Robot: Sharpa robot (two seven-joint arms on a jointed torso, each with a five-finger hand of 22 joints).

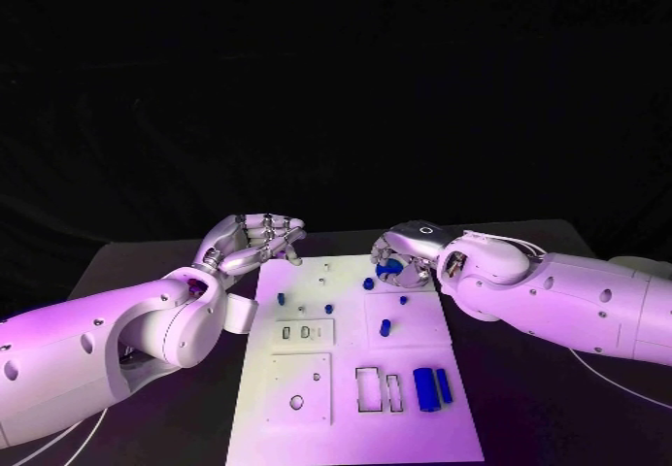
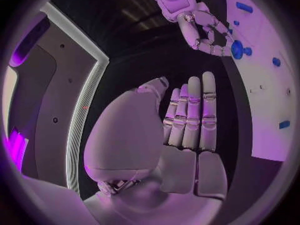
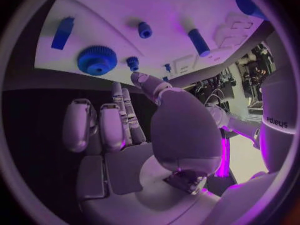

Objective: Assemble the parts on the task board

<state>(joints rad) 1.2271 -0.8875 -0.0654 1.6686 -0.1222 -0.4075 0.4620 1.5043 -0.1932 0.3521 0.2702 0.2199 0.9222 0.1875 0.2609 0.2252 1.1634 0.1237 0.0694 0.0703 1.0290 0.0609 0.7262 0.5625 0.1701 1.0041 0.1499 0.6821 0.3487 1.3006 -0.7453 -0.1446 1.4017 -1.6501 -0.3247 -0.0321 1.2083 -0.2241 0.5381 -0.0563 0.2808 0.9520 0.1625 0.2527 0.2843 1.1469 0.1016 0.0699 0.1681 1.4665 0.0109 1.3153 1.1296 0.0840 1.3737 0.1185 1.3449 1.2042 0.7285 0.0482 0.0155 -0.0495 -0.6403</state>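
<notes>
The left hand [image 1: 260, 240] hovers just off the far left corner of the task board [image 1: 301, 427], over the black table [image 1: 539, 427]. Its fingers [image 2: 195, 116] are stretched out side by side and nothing lies in its palm, so it is released and touches no part. The white board runs from close to the table's far edge toward the near edge. On its left half sits a small blue peg [image 1: 282, 298], near that hand but apart from it. In the middle of the board, further right, a short blue cylinder [image 1: 386, 328] stands, and toward the near right corner two long blue bars [image 1: 433, 387] lie side by side next to a rectangular slot.

At the far right corner of the board a blue gear [image 1: 390, 265] rests, with a small blue stub [image 1: 368, 283] just beside it. The right hand [image 1: 402, 260] is at that gear, its fingers curled around it in the head view. The right wrist view shows the gear [image 3: 97, 60] beyond the fingertips [image 3: 116, 88], and whether they actually grip it I cannot tell.
</notes>
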